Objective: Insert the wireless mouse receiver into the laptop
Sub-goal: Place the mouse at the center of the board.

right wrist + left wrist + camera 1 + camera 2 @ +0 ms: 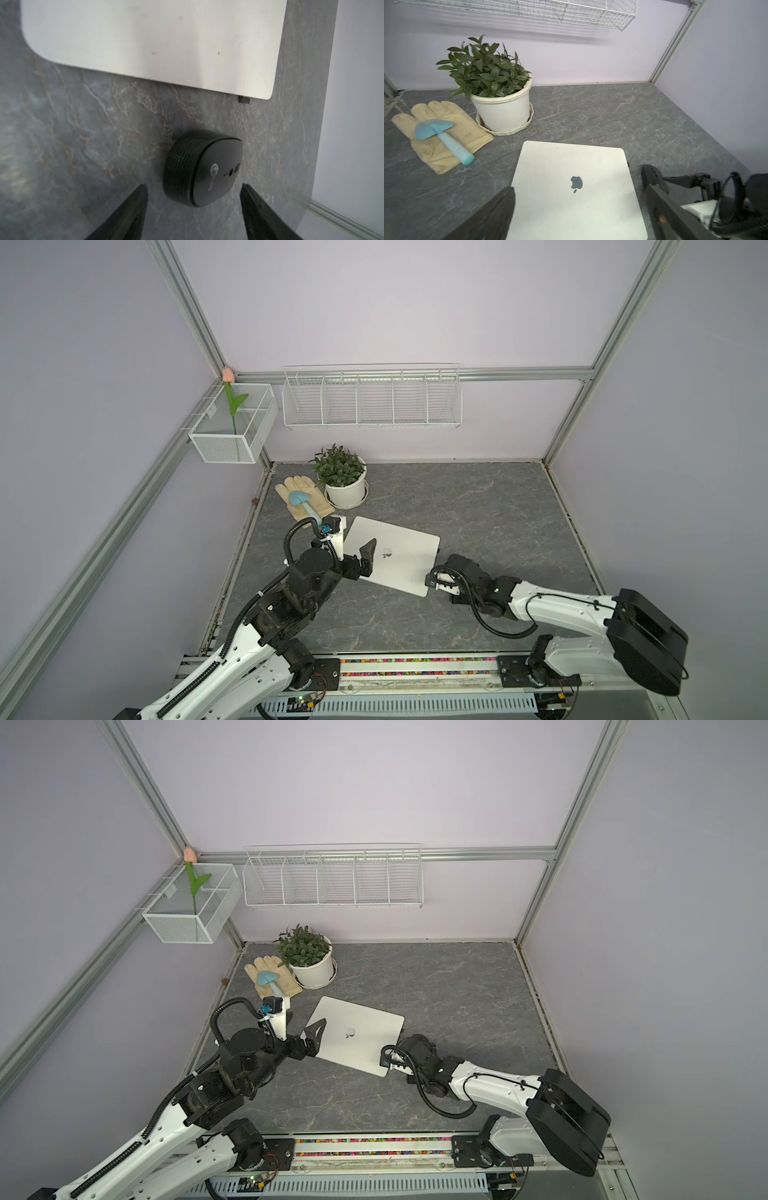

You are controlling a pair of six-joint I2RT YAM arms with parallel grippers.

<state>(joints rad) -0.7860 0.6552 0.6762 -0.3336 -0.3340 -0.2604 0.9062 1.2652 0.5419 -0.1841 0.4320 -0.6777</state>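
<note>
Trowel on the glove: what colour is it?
The trowel is light blue; the left wrist view shows it best.

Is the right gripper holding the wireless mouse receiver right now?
No, the right gripper is open and empty, while the wireless mouse receiver sits against the laptop edge.

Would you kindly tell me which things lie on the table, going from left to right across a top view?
glove → potted plant → laptop → mouse
</note>
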